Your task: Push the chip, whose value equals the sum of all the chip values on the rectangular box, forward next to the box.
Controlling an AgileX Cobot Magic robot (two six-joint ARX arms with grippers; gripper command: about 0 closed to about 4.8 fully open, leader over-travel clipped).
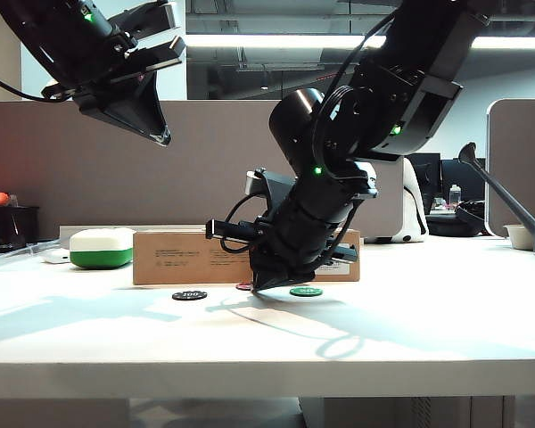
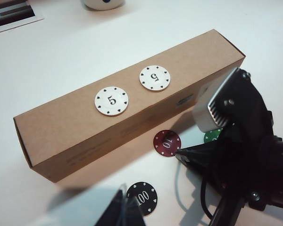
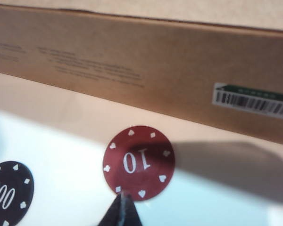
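A: Our dark-red round poker chip marked 10 (image 3: 138,163) lies on the white table (image 1: 428,312) at centre frame, short of the long brown cardboard box (image 2: 75,136).

B: Two white 5 chips (image 2: 112,100) on top make ten. We set the right gripper (image 3: 122,209), fingers pinched together, at its near edge to push.

A: Our left gripper (image 1: 147,116) hangs upper left, fingers close together.

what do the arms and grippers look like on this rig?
Both arms are matte black with bulky rounded joints, small green indicator lights and loose black cables. The left gripper and right gripper are black with tapered, wedge-shaped fingers. A ribbed silver-grey block sits on the right wrist.
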